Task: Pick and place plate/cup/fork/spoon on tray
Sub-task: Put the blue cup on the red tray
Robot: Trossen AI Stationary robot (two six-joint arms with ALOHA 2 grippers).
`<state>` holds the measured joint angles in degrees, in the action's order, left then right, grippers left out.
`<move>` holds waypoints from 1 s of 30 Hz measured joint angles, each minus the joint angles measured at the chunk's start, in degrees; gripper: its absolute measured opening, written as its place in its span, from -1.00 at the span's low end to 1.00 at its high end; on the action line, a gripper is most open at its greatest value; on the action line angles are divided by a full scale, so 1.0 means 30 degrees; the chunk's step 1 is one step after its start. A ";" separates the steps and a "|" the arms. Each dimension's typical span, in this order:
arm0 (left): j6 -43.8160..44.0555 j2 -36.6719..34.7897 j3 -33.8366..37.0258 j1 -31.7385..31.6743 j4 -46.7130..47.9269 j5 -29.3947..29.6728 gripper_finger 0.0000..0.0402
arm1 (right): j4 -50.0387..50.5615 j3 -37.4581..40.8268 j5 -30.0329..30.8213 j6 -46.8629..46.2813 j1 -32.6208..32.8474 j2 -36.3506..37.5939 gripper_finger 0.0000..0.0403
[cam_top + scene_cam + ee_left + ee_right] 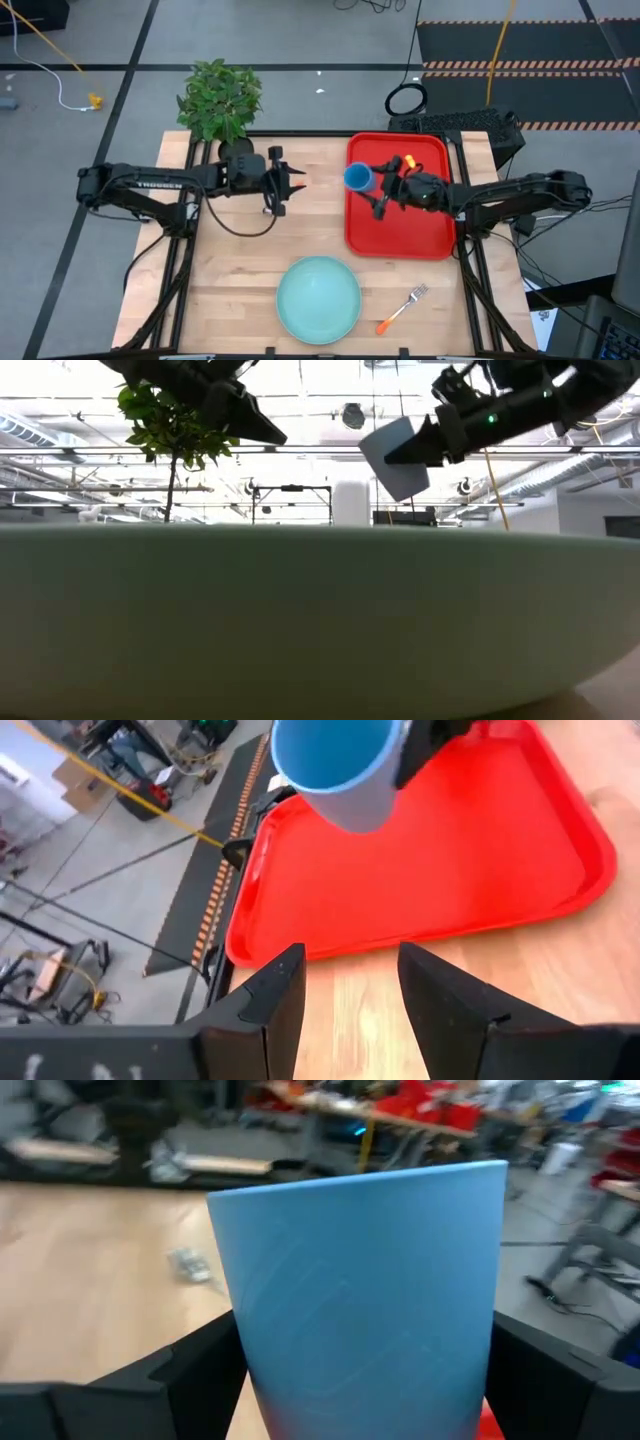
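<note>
The blue cup (358,178) is held in my right gripper (374,190) above the left part of the red tray (400,230). It also shows in the low view (393,457) and in the left wrist view (335,765). An orange handle (399,162) lies on the tray beside the right gripper, its head hidden. The fork (402,309) and the turquoise plate (318,298) lie on the table near the front edge. My left gripper (287,186) is open and empty above the table, left of the tray. My right gripper pinches the cup's side wall (250,1360) between its two fingers, one on each side. The fingers come from the table's right. The cup is lifted clear of the tray and tilted, its open mouth (330,750) turned toward the table's left.
A potted plant (220,100) stands at the table's far left corner. The plate's rim (300,620) fills the low view's foreground. Bare wood lies between the left gripper and the plate.
</note>
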<state>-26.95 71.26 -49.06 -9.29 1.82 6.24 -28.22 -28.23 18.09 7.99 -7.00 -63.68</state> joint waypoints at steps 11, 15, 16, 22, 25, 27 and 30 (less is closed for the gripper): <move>0.1040 0.0007 0.0000 -0.0572 0.0060 -0.1567 -0.19 | -0.3709 0.2771 0.3110 -0.1298 -0.4070 0.0146 0.62; 0.1698 0.0007 0.0000 -0.0516 0.0060 -0.1609 -0.19 | -0.3032 0.3229 0.4907 -0.2011 -0.5262 0.0139 0.62; 0.1812 0.0007 0.0000 -0.0521 0.0064 -0.1699 -0.19 | -0.3058 0.3424 0.5185 -0.2373 -0.5546 0.0144 0.62; 0.2361 0.0007 0.0000 -0.0485 0.0066 -0.2448 -0.19 | -0.3083 0.4716 0.7103 -0.4225 -0.7240 0.0139 0.62; 0.2408 0.0007 0.0000 -0.0485 0.0060 -0.2653 -0.19 | -0.3078 0.5300 0.7819 -0.4775 -0.8020 0.0139 0.62; 0.2408 0.0007 0.0000 -0.0485 0.0054 -0.2660 -0.19 | -0.3088 0.5622 0.8036 -0.5181 -0.8521 0.0139 0.62; 0.2408 0.0007 0.0000 -0.0485 0.0040 -0.2653 -0.19 | -0.3085 0.5973 0.8036 -0.5804 -0.9266 0.0139 0.62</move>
<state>-19.73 71.29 -49.06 -10.74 1.94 -1.72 -37.48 -10.31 42.19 -9.42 -34.80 -63.26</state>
